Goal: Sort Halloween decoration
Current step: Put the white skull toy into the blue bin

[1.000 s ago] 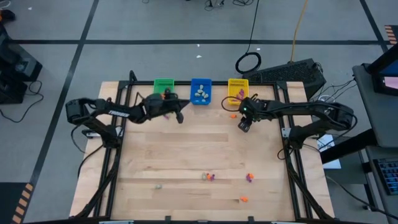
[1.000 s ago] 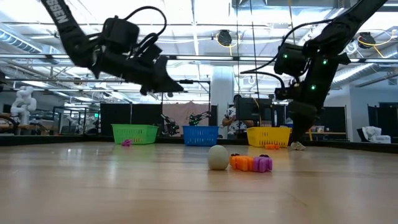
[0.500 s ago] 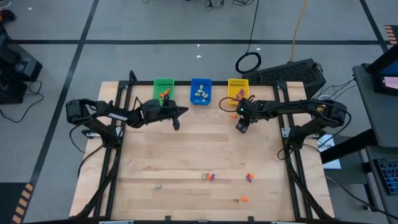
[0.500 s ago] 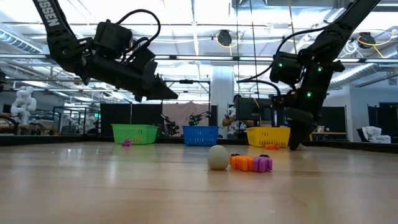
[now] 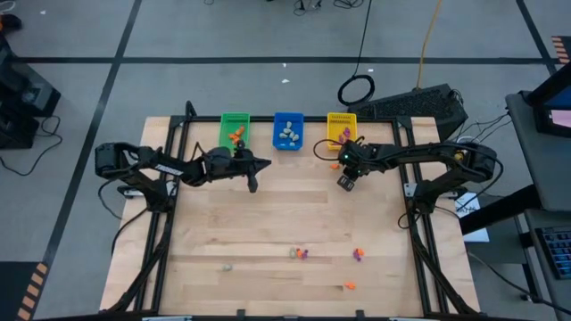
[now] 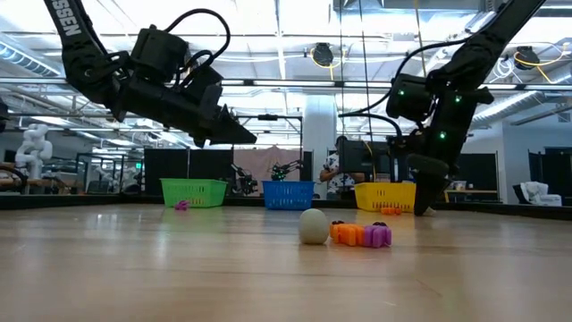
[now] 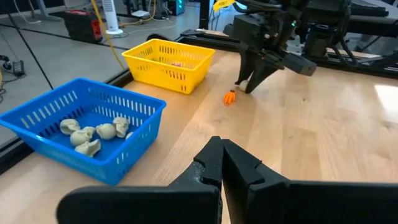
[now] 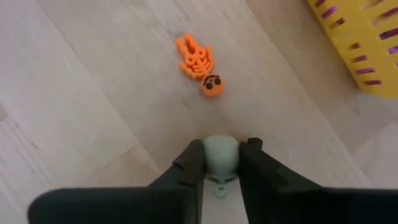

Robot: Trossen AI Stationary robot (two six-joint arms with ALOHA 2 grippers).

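The right claw [image 8: 221, 163] is closed on a pale grey-beige trinket [image 8: 221, 152] low over the wooden surface [image 5: 294, 214], right of centre in the high view, just below the yellow bin [image 5: 341, 127], with an orange skeleton trinket [image 8: 198, 62] lying just beyond it. The left claw [image 7: 221, 163] is fully closed and empty, raised near the green bin [image 5: 235, 125]. More trinkets [image 5: 298, 253] lie along the lower part of the high view, and others fill the blue bin [image 5: 288, 130].

Robotics lab, other robot arms [image 6: 284, 170], taped floor [image 5: 80, 125]
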